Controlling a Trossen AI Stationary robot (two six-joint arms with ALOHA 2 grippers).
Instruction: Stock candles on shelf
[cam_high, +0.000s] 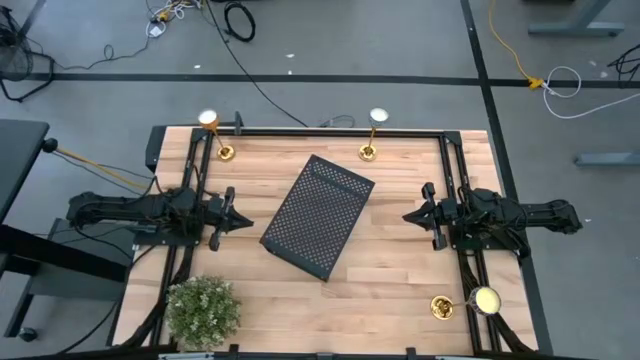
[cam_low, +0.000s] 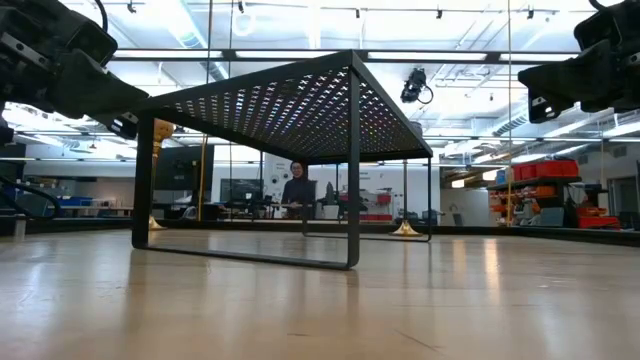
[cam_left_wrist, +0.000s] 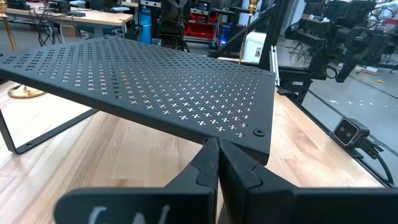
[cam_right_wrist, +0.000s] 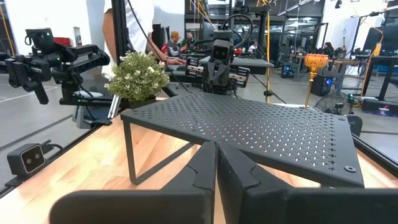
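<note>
Plant (cam_right_wrist: 138, 74) appears beyond shelf (cam_right_wrist: 249, 134), right-wrist view only.

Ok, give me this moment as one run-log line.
phase: not started | left gripper: shut, empty, left of shelf | right gripper: shut, empty, right of shelf | candles: three on table, none on shelf

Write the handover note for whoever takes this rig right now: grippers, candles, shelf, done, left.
Left gripper: shut, empty, parked left of the shelf.
Right gripper: shut, empty, parked right of it.
Shelf: mid-table, turned at an angle, nothing on top.
Candles: all standing on the table, one at the far left corner, one at the far edge right of centre, one at the near right corner.
Plant: near left corner.
Done: nothing stocked.
Left: all three candles onto the shelf.
</note>
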